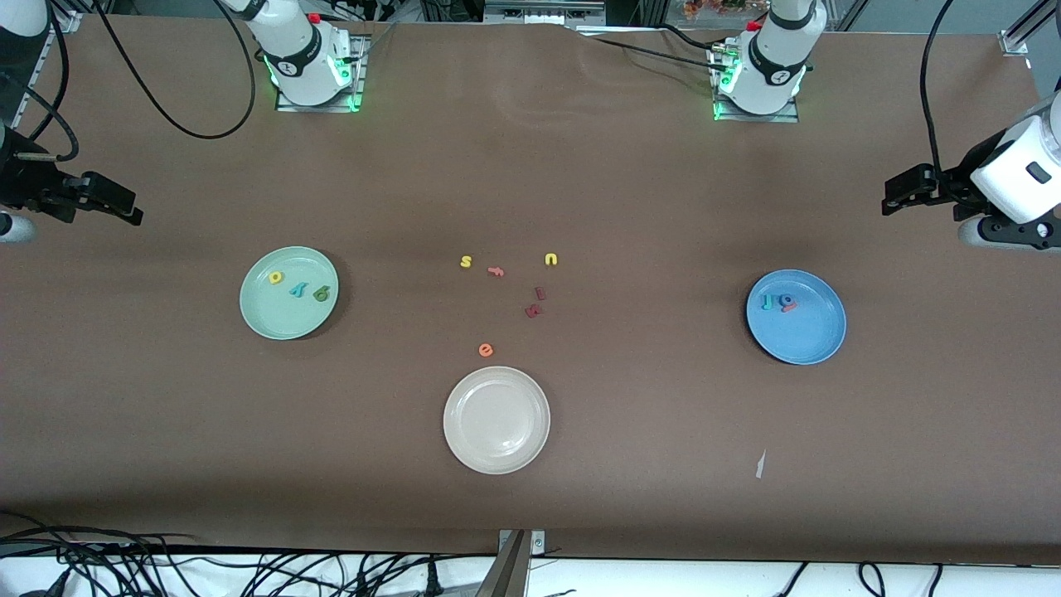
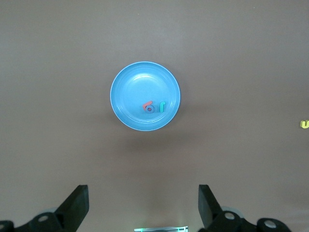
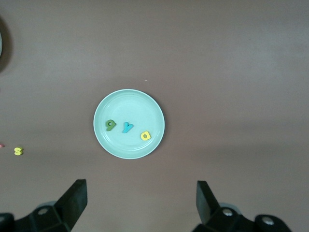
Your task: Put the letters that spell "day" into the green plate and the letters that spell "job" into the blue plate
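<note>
I count three plates on the bench (image 1: 580, 166). The green plate (image 1: 264, 319) sits toward the right arm's end and holds three letters in a row: yellow "a" (image 1: 275, 278), teal "y" (image 1: 298, 290), olive-green "d" (image 1: 321, 293). They lie apart, none touching. The blue plate (image 1: 808, 340) sits toward the left arm's end and holds three letters bunched together: teal "j" (image 1: 768, 301), blue "o" (image 1: 785, 300), salmon-pink "b" (image 1: 789, 308). The "o" lies on or against the "b"; I cannot tell which. The beige-white plate (image 1: 496, 420) sits nearest the front camera, mid-bench, and holds nothing.

Loose letters between the plates, six: yellow "s" (image 1: 466, 262), salmon "f" (image 1: 496, 271), yellow "u" (image 1: 551, 259), two dark red letters (image 1: 540, 293), orange "e" (image 1: 486, 350) just beside the beige-white plate's rim.

Left pincer (image 2: 144, 205) hangs high over the bench by the blue plate, fingers spread, holding nothing. Right pincer (image 3: 141, 205) hangs high by the green plate, fingers spread, holding nothing. Both arms wait at the bench ends.
</note>
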